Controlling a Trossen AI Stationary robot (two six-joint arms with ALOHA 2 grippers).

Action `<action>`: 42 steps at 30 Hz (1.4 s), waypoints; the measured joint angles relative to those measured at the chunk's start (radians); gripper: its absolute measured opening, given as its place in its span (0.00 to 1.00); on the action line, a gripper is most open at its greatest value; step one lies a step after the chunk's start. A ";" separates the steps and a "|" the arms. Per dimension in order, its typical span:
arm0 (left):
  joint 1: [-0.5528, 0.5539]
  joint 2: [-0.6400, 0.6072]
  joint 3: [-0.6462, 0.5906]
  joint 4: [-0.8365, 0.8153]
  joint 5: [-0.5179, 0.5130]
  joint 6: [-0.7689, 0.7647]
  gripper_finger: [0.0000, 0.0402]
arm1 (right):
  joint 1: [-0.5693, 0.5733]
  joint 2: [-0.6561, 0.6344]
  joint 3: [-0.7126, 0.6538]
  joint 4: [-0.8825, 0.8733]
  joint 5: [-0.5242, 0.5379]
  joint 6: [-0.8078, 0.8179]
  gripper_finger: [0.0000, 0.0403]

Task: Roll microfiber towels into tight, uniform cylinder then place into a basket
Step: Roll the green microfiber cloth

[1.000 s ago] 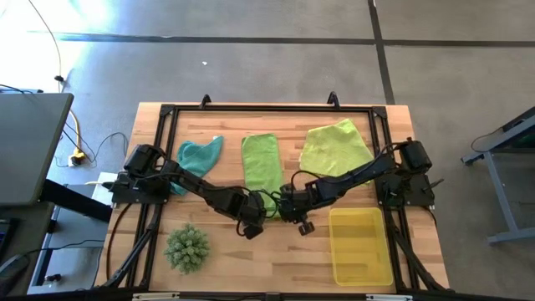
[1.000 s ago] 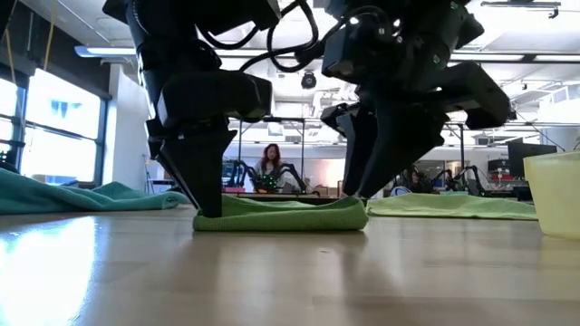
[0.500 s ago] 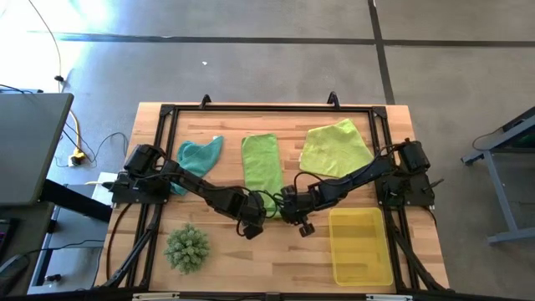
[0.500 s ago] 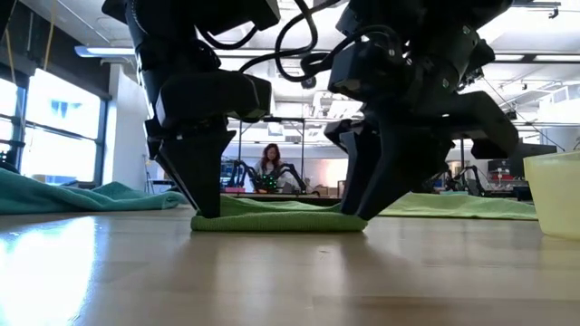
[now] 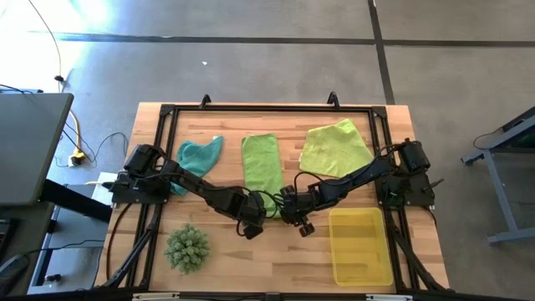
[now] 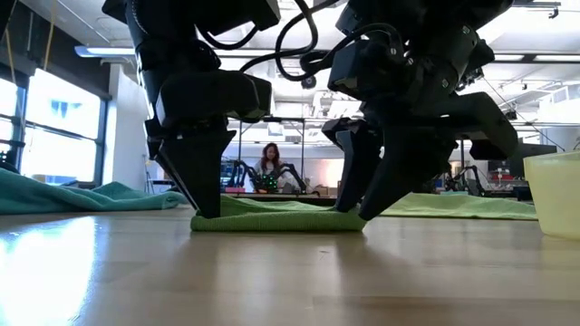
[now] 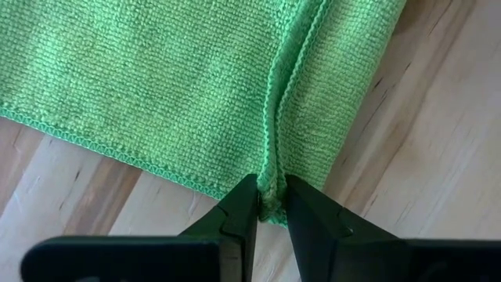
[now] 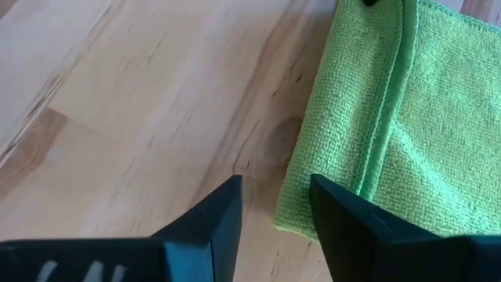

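The bright green towel lies mid-table as a long strip folded lengthwise, its near end flat on the wood. My left gripper is shut on its near left corner. My right gripper stands open at the near right corner, which lies between the fingertips and is not gripped. A teal towel lies crumpled at far left. A pale yellow-green towel is spread at far right. The yellow basket stands near right. My left gripper pinches the green towel's near left corner between its two fingers, where a hemmed edge of the folded-over layer runs into the corner. The fingers come steeply from above, tips at the tabletop. The towel lies flat and slack on the table.
A spiky green ball sits near left. A black frame runs round the tabletop. Bare wood lies between the grippers and the near edge. In the low view a person sits far off in the room behind.
My right gripper has sunk a little toward the table with the towel's near right corner, then opened and let it go. The corner, held slightly raised before, now lies flat on the wood.
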 joint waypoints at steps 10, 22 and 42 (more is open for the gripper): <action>0.000 0.000 0.000 0.000 0.002 -0.004 0.15 | 0.000 0.000 0.000 0.010 0.000 -0.031 0.46; -0.010 0.000 0.000 0.000 0.010 -0.003 0.15 | -0.027 0.041 0.000 0.027 0.004 0.027 0.45; -0.046 0.000 0.098 -0.235 0.008 0.085 0.15 | -0.027 0.062 0.002 0.032 0.000 0.060 0.35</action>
